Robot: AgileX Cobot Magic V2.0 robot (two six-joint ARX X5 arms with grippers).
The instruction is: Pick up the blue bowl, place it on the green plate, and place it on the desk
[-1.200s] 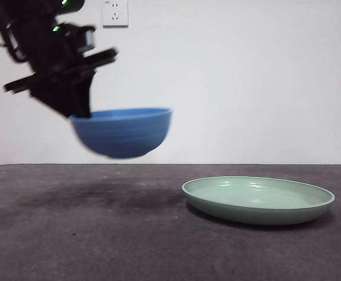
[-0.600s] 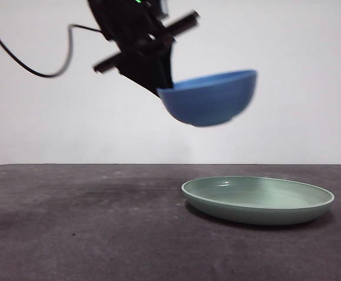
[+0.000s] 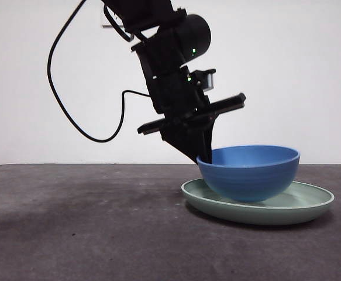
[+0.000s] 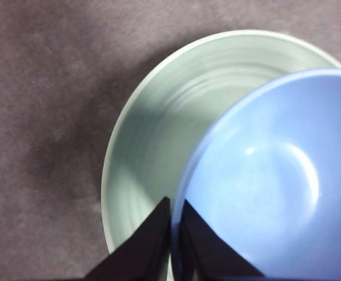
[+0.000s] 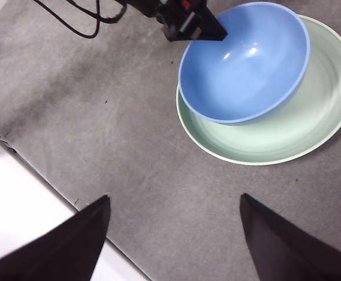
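Now the blue bowl sits inside the green plate, pinched at its rim by the left hand.

Left hand: its two black jaws are nearly closed, one inside and one outside the wall of the blue bowl, clamped on the rim. The bowl rests off-centre on the green plate, toward the side the arm reaches from, still tilted in the hand's grip. Right hand: jaws spread wide, holding nothing, hovering high above the desk and well apart from the bowl and plate.
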